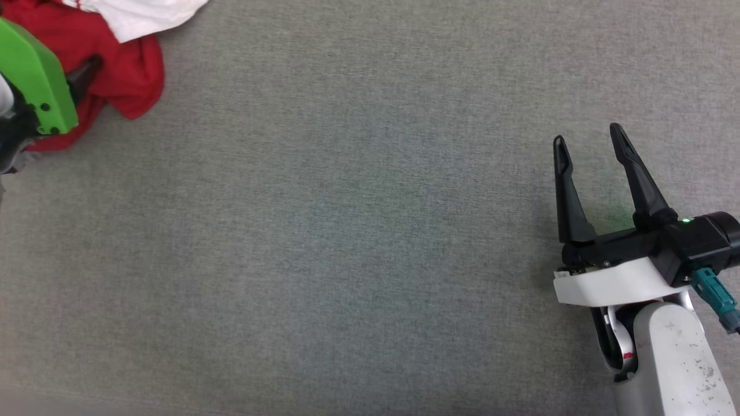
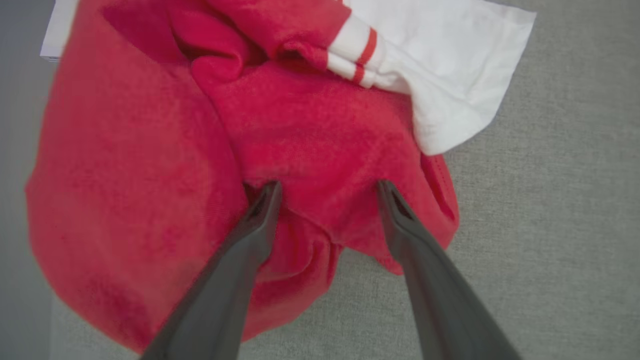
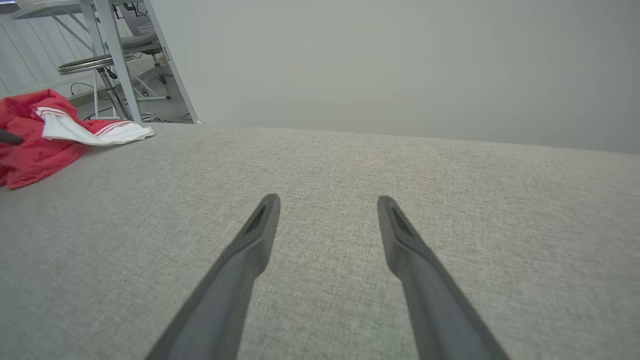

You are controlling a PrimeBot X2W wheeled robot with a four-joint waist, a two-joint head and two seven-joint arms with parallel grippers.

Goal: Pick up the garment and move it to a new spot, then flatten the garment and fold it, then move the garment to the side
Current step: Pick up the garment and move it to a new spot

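1. The right gripper (image 3: 327, 202) rises from the bottom centre, its two dark fingers (image 3: 250, 250) spread wide apart, with grey cloth showing between them.
2. A grey fabric surface (image 3: 450, 225) covers the lower half of the frame.
3. The garment (image 3: 30, 150) lies crumpled at the left edge. It is red, and its white sleeve (image 3: 85, 131) with striped trim drapes toward the right.
4. In the upper left stand grey metal legs (image 3: 117, 65) and a round stool (image 3: 85, 64).
5. A pale wall (image 3: 400, 60) spans the rest of the top.
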